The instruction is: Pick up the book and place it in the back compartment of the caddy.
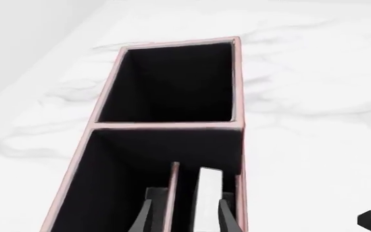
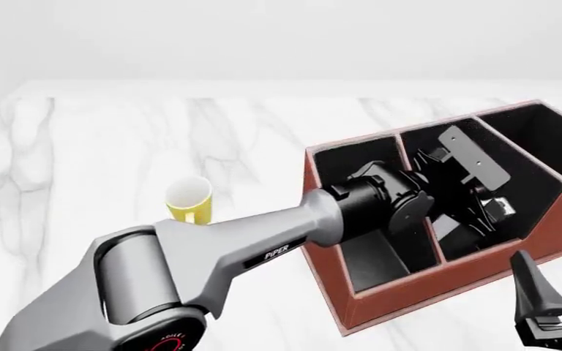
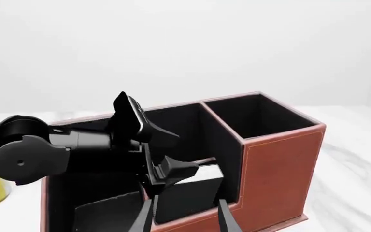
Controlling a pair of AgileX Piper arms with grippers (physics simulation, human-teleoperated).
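Inside the caddy (image 2: 427, 281) on the marble tabletop (image 2: 115, 146), the left claw (image 1: 185, 217) pinches the book (image 1: 208, 198), seemingly low in the middle compartment. Beside the caddy, the right claw (image 3: 185, 217) hangs spread, holding nothing.

We read one clear word, "PIPER", in white capitals on the grey forearm of the left arm (image 2: 261, 252) in the front view, running along the link's length. Near the bottom edge of that view, on the arm's black base joint ringed in red (image 2: 164, 338), we see a few small white letters, but they are cut off and too small for us to make out. We find no other lettering, numbers or signs in the two wrist views.
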